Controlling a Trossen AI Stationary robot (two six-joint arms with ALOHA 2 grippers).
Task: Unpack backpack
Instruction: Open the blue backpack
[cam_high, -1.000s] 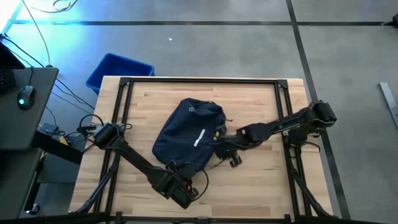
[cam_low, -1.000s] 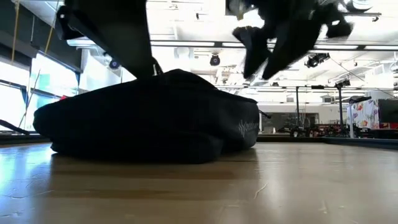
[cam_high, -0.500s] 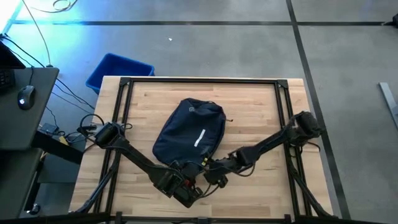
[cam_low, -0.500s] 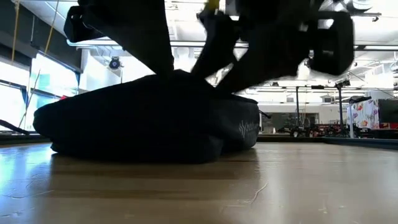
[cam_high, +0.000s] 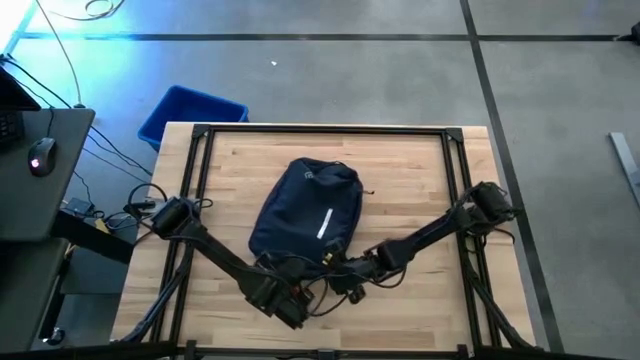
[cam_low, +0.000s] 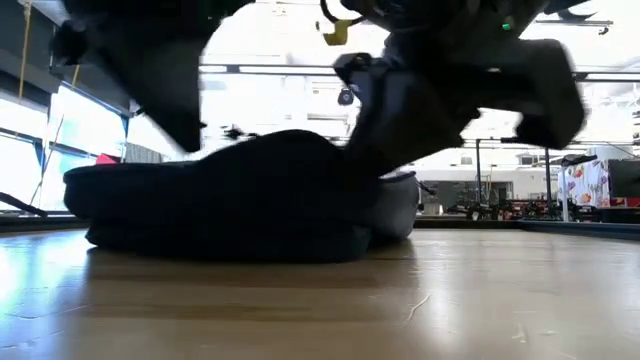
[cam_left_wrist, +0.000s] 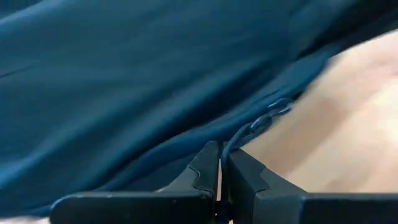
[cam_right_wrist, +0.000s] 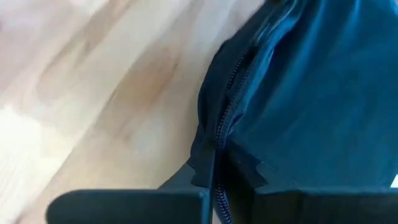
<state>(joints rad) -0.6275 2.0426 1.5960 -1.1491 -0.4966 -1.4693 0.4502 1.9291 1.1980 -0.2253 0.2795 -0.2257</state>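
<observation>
Two grippers seemingly pinching backpack (cam_high: 308, 208) zipper

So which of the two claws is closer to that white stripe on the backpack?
Right. The right gripper pinches the backpack zipper just below the white stripe; the left gripper grips the bag's near edge just to the left, slightly farther off.

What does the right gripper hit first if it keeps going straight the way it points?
Almost certainly the dark navy soft fabric backpack: the right gripper is shut at the zipper line along the bag's edge, so fabric lies directly ahead. Beyond it, depth is unclear.
</observation>
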